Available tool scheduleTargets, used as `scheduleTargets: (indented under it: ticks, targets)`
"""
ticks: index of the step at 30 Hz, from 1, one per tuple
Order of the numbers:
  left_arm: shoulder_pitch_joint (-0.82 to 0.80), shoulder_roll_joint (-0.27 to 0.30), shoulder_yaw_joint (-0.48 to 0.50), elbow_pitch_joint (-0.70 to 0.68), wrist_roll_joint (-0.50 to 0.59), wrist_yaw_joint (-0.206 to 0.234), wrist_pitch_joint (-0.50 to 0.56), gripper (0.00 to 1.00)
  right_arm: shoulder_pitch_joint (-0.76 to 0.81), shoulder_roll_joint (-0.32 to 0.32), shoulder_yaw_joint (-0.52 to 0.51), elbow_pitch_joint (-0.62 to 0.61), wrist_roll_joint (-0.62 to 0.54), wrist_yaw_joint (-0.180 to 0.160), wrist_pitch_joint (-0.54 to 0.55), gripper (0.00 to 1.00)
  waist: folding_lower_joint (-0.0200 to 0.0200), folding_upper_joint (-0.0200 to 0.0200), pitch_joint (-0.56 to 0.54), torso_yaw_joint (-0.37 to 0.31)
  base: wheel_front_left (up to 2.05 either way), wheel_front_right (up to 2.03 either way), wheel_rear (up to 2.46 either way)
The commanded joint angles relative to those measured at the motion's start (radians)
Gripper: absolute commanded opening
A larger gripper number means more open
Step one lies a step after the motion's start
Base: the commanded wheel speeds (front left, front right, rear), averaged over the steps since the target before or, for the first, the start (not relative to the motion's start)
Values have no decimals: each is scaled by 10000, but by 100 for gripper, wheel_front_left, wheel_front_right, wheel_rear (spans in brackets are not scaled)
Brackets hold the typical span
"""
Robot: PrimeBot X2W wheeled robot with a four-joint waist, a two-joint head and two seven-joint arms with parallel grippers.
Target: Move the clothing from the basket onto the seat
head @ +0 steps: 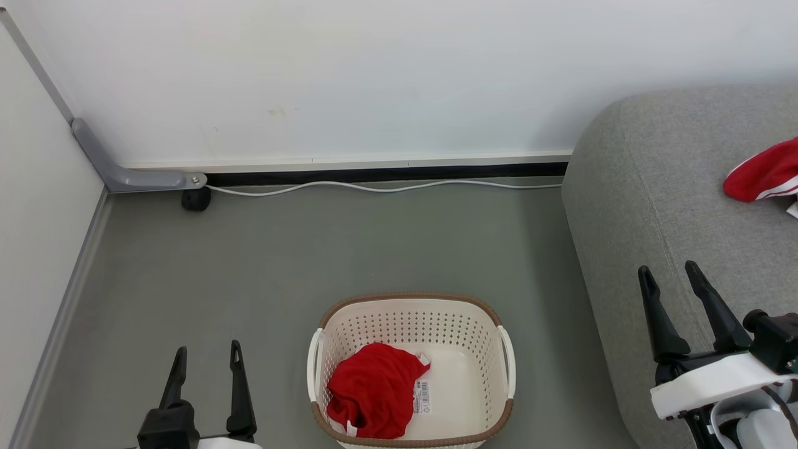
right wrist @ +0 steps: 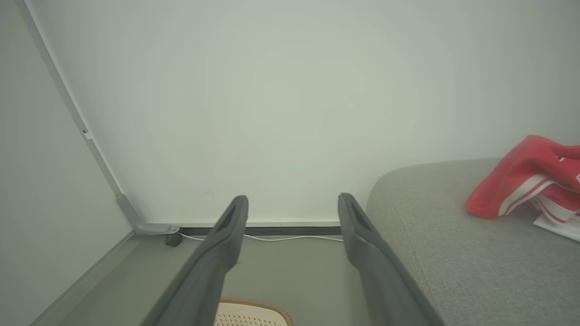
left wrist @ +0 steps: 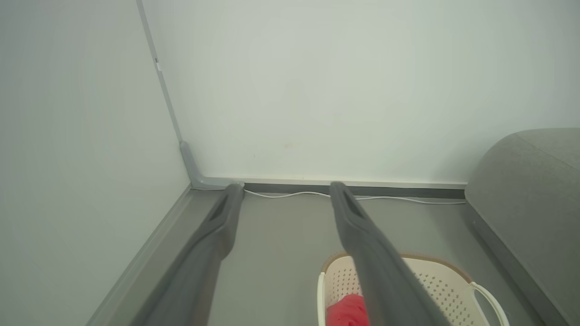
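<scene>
A cream basket (head: 505,368) with a brown rim stands on the floor at the bottom centre. One crumpled red garment (head: 374,390) lies in its left half, beside a paper label on the bottom. Another red garment with white stripes (head: 764,173) rests on the grey seat (head: 654,206) at the right edge. My left gripper (head: 209,358) hangs open and empty over the floor, left of the basket. Over the seat's front edge my right gripper (head: 670,280) stands open and empty. The left wrist view shows the basket (left wrist: 448,294) and red cloth (left wrist: 346,312); the right wrist view shows the striped garment (right wrist: 525,181).
A white wall runs along the back, with a black skirting strip and a white cable (head: 386,186) on the floor. A grey metal bracket (head: 124,174) and a small black wheel (head: 196,199) sit in the left corner. Grey floor lies between the basket and the wall.
</scene>
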Motion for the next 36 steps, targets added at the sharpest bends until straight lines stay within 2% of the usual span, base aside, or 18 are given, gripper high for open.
scheduleTargets:
  ticks: [1, 13, 20, 26, 31, 36]
  targets:
    - [-183, 0, 343, -283, 92, -20, -91, 100, -129, -149, 103, -196, -67, 39, -57, 100, 0, -1, 18, -7, 0, 0, 0]
    - [-368, -198, -166, -287, 228, 46, -91, 100, -346, -339, 102, -475, 96, 39, -57, 100, 0, -1, 683, -96, 0, 0, 0]
    - [-974, -235, -1102, -134, 1, 413, -91, 100, -811, -763, 142, -936, 369, 39, -57, 100, 0, -1, 1783, -153, 0, 0, 0]
    - [-2176, -238, -1980, 517, -441, 673, -91, 100, -1341, -1145, 158, -1384, 682, 39, -57, 100, 0, -1, 2932, -234, 0, 0, 0]
    - [-3435, -239, -2507, 1259, -774, 635, -91, 100, -1799, -1463, 229, -1733, 979, 39, -57, 100, 0, -1, 3951, -381, 0, 0, 0]
    - [-5061, -240, -3229, 2558, -936, 447, -91, 100, -2337, -1776, 347, -2180, 1278, 39, -57, 100, 0, -1, 5095, -683, 0, 0, 0]
